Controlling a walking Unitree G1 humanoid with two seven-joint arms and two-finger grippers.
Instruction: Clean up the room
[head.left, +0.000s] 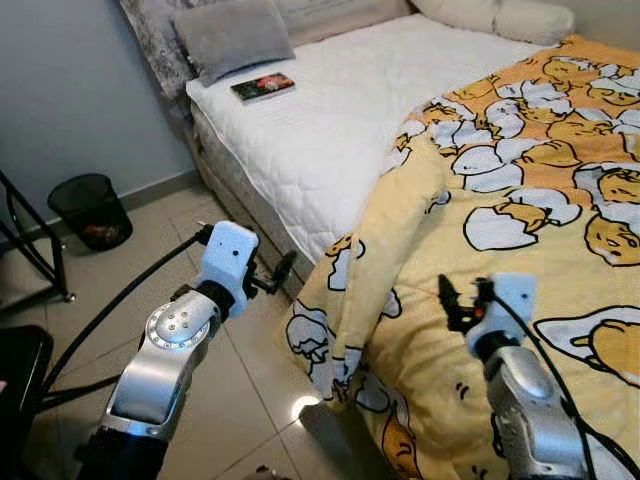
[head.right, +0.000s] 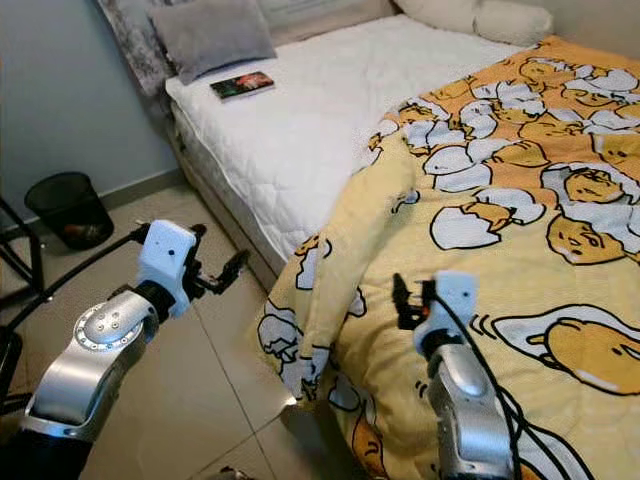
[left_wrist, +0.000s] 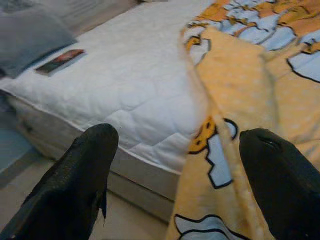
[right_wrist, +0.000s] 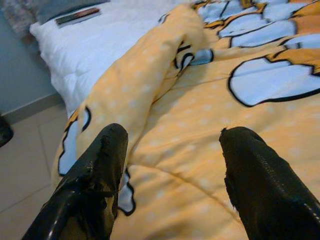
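Bed-making step, approach under way: both grippers, left (left_wrist: 175, 165) and right (right_wrist: 172, 165), hanging wide open and empty, facing the yellow egg-print blanket's folded edge (head.left: 400, 230) just ahead, needing grasping next.

blanket (head.left: 520, 200): yellow, cartoon egg-and-chick print | rumpled, covers bed's right part, folded edge hanging to floor beside bare white mattress (head.left: 330, 120) | book (head.left: 263, 87): flat on mattress, near grey pillow (head.left: 230, 35)

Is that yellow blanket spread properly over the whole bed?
No. The blanket covers one side, its edge bunched in a fold and hanging to the floor; the mattress beside it lies bare.
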